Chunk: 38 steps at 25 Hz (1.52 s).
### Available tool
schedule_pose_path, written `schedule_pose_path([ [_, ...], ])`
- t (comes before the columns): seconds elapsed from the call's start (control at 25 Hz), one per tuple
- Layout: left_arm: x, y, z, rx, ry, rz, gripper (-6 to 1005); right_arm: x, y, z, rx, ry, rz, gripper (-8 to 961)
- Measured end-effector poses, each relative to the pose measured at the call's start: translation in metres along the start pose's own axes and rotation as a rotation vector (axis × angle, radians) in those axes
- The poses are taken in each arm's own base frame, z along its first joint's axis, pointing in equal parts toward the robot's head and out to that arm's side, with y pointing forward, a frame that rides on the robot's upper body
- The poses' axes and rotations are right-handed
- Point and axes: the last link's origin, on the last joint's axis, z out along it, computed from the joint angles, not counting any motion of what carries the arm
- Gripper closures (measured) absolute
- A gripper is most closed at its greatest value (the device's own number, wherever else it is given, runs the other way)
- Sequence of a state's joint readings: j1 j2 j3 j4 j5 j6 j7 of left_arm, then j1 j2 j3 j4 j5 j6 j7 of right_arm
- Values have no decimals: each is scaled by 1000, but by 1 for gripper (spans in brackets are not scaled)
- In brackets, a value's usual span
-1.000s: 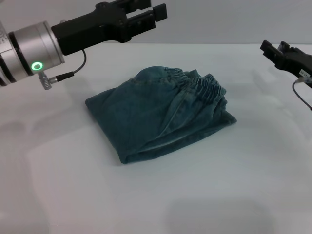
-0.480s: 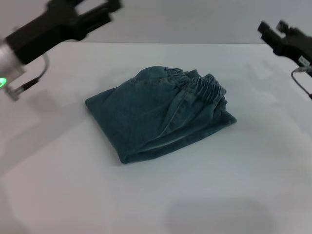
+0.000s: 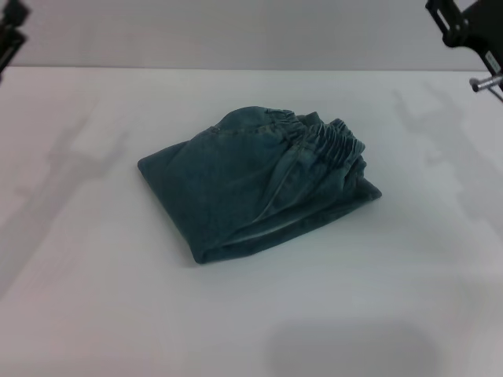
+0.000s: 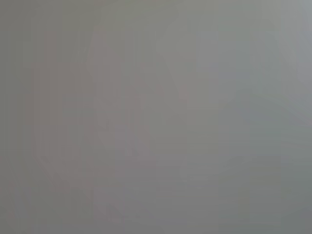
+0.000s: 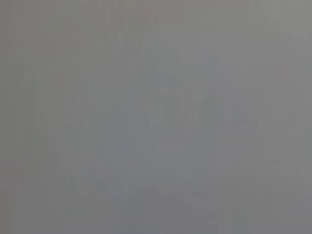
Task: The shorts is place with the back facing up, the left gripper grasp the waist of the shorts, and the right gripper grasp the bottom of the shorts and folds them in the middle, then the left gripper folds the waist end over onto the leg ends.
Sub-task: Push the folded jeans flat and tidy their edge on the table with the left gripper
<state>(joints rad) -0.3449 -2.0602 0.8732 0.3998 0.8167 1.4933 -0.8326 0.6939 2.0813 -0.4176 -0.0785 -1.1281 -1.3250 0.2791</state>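
On the white table [image 3: 94, 298] lie folded shorts [image 3: 251, 184]; both hands are open and empty, raised clear of them

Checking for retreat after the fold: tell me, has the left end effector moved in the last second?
Yes. The left end effector has pulled away leftward from the folded shorts, which lie unmoved on the table; only its tip remains at the head view's edge.

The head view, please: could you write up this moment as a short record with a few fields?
shorts: folded into a compact bundle, lying on the white table
waist of the shorts: gathered band on top, at the bundle's far right
left gripper: raised at the far-left edge, clear of the denim
right gripper: raised at the far-right corner, clear of the denim
wrist views: show nothing recognisable
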Motion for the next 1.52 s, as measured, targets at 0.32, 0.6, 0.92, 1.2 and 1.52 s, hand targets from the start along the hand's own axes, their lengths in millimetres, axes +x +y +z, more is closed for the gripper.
schedule_pose_path([
  [0.32,-19,12,-31,176,80,138,159,-12,-23,8,148,-57,-109,372],
  [0.6,-30,16,-36,198,43,110,160,-15,-40,2,227,-63,-113,372],
  [0.92,-36,18,-39,204,14,88,161,-18,-54,2,329,-83,-83,372],
  [1.2,-42,24,-44,207,-4,52,161,-20,-56,23,351,-59,-41,373],
  [1.52,-45,28,-44,191,-17,40,162,-26,-50,38,323,-72,-38,373],
])
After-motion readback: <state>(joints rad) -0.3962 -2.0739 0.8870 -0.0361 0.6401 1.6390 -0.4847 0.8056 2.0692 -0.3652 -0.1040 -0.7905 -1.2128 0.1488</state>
